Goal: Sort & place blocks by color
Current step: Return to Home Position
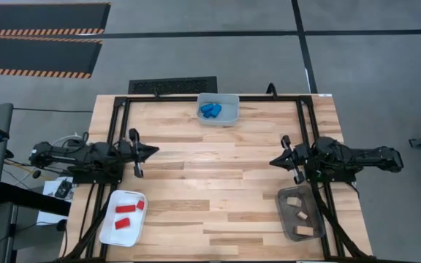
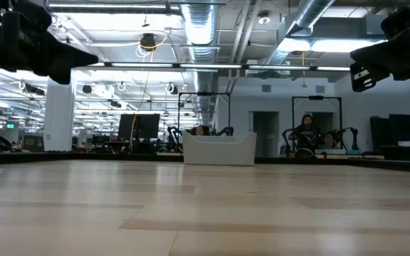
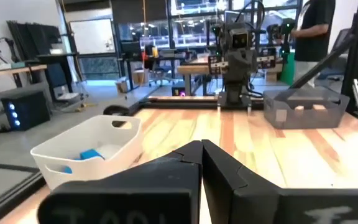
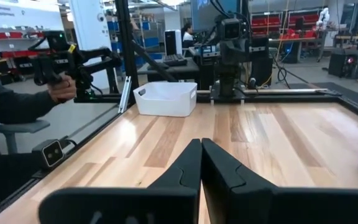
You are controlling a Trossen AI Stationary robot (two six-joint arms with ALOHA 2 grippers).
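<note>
Red blocks [image 1: 128,214] lie in a white bin at the table's near left. Blue blocks [image 1: 210,110] lie in a white bin at the far edge's middle; one shows in the left wrist view [image 3: 90,154]. Tan blocks [image 1: 296,213] lie in a grey bin at the near right, seen too in the left wrist view [image 3: 308,107]. My left gripper [image 1: 155,151] hovers shut at the table's left, pointing right [image 3: 202,146]. My right gripper [image 1: 272,161] hovers shut at the table's right, pointing left [image 4: 201,144]. Neither is near a block.
The two white bins and the grey bin [image 1: 287,225] stand near the table's edges. A black frame [image 1: 218,96] runs round the table. A person's hand holds a device [image 4: 58,59] beyond the table's near edge. Bare wood [image 1: 214,175] lies between the grippers.
</note>
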